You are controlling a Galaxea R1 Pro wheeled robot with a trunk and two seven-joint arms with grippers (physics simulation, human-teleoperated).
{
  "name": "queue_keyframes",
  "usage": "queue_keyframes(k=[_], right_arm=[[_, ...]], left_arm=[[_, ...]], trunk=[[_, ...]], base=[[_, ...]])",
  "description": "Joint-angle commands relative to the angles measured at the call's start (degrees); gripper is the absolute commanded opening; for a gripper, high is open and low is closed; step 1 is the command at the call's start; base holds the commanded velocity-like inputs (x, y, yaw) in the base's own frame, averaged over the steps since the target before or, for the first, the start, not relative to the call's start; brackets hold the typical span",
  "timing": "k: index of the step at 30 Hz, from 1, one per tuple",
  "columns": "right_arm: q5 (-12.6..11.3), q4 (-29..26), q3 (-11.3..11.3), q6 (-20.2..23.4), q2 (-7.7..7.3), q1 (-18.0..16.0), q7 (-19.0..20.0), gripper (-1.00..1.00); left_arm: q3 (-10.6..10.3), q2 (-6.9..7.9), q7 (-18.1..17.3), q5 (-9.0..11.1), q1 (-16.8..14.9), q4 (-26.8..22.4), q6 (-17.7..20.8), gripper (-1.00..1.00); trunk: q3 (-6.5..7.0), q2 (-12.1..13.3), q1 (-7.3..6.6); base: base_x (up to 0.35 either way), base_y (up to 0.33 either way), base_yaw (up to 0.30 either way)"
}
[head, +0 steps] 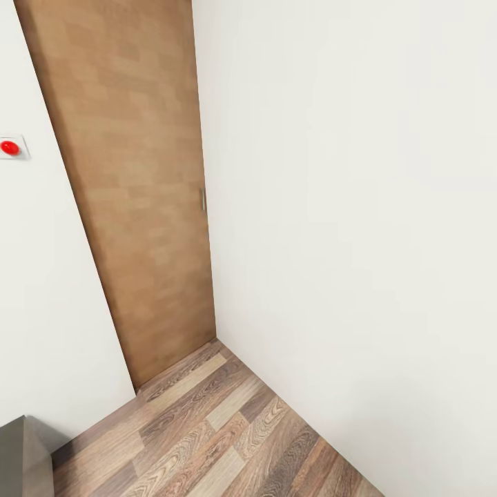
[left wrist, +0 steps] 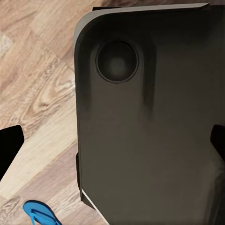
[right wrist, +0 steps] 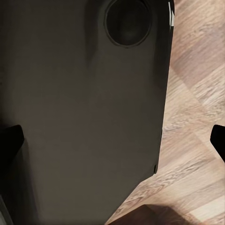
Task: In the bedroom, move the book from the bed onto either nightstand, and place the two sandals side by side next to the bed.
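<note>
One bright blue sandal point(left wrist: 40, 213) lies on the wood-plank floor, seen in the left wrist view beside my dark grey base point(left wrist: 150, 131). My left gripper point(left wrist: 115, 143) hangs over the base, its two dark fingertips point(left wrist: 10, 146) far apart with nothing between them. My right gripper point(right wrist: 115, 140) is open as well, above the same dark base point(right wrist: 79, 117) and empty. The book, the bed and the nightstand are out of view.
The head view faces a room corner: a brown wooden door point(head: 138, 193) with a small handle point(head: 203, 199), white walls, and plank floor point(head: 221, 435) below. A red button on a white plate point(head: 10, 147) sits on the left wall. A grey box corner point(head: 24, 459) shows low at the left.
</note>
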Motion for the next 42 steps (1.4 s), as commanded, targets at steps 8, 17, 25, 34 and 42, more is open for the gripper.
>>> queue_keyframes(k=[8, 17, 25, 34, 42], right_arm=[[0.0, 0.0, 0.0, 0.0, 0.01, 0.0, -0.1, 1.0], [0.0, 0.0, 0.0, 0.0, 0.01, 0.0, -0.1, 1.0], [0.0, 0.0, 0.0, 0.0, 0.06, 0.0, -0.1, 1.0], [0.0, 0.0, 0.0, 0.0, 0.09, 0.0, -0.1, 1.0], [0.0, 0.0, 0.0, 0.0, 0.09, 0.0, -0.1, 1.0]], left_arm=[[0.0, -0.07, -0.1, 0.0, 0.0, 0.0, -0.2, 1.0], [0.0, -0.08, -0.1, 0.0, 0.0, 0.0, -0.2, 1.0], [0.0, -0.08, -0.1, 0.0, 0.0, 0.0, -0.2, 1.0], [0.0, -0.11, -0.1, 0.0, 0.0, -0.1, -0.2, 1.0], [0.0, -0.16, -0.1, 0.0, 0.0, -0.1, -0.2, 1.0]], trunk=[[-0.03, 0.0, 0.0], [-0.03, 0.0, 0.0], [-0.03, 0.0, 0.0], [-0.03, 0.0, 0.0], [-0.03, 0.0, 0.0]], base=[[0.0, 0.0, -0.002], [0.0, 0.0, -0.05], [0.0, 0.0, -0.085], [0.0, 0.0, -0.101], [0.0, 0.0, -0.119]])
